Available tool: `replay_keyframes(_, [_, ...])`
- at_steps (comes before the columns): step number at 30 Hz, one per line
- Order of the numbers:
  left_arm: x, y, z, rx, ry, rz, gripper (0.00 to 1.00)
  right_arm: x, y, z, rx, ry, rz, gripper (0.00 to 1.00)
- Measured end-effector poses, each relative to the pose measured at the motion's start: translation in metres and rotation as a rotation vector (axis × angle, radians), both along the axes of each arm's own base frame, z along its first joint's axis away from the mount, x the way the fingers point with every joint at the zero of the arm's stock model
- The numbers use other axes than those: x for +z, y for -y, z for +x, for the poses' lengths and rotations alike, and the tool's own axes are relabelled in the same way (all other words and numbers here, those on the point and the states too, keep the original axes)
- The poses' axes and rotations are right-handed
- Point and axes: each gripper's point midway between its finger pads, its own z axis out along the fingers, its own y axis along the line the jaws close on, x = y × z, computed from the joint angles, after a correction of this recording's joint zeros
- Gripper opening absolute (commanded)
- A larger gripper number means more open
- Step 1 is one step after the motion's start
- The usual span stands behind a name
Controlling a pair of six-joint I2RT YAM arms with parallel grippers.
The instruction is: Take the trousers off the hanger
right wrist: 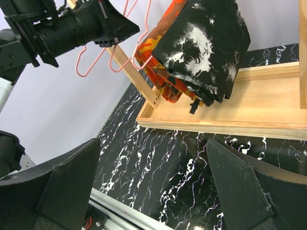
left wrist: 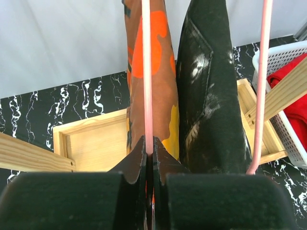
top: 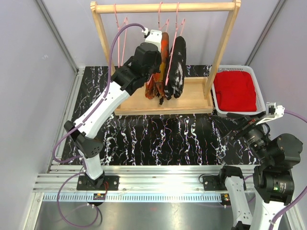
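- The left gripper (left wrist: 149, 155) was pinched together on the pink hanger (left wrist: 147, 72) carrying the camouflage trousers (left wrist: 165, 103), which hung on the wooden rack (top: 165, 7) touching the black speckled trousers (left wrist: 211, 96).
- Pulling on so thin a wire could let it slip from the grip, or swing the cloth so that it dragged its neighbour along.
- A tug off-line might snag the hook and rock the rack.
- The right gripper (right wrist: 153, 172) hung spread apart near the basket (top: 260, 98) holding the red trousers (top: 235, 91), too far away to steady anything.
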Motion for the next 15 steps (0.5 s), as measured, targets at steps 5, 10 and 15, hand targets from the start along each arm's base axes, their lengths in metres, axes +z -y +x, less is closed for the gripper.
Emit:
replay_keyframes(5, [0.014,-0.005,-0.007,-0.004,0.022,-0.017,0.0,0.001,0.0,0.0,0.005,0.012,-0.01,0.99])
replay_keyframes(10, [0.032,-0.013,-0.023,-0.032,0.053,-0.045,0.0,0.003,-0.004,0.0,0.034,0.042,-0.013,0.99])
replay_keyframes(15, [0.051,-0.021,-0.033,-0.047,0.091,-0.066,0.0,0.007,-0.013,-0.005,0.098,0.077,-0.02,0.99])
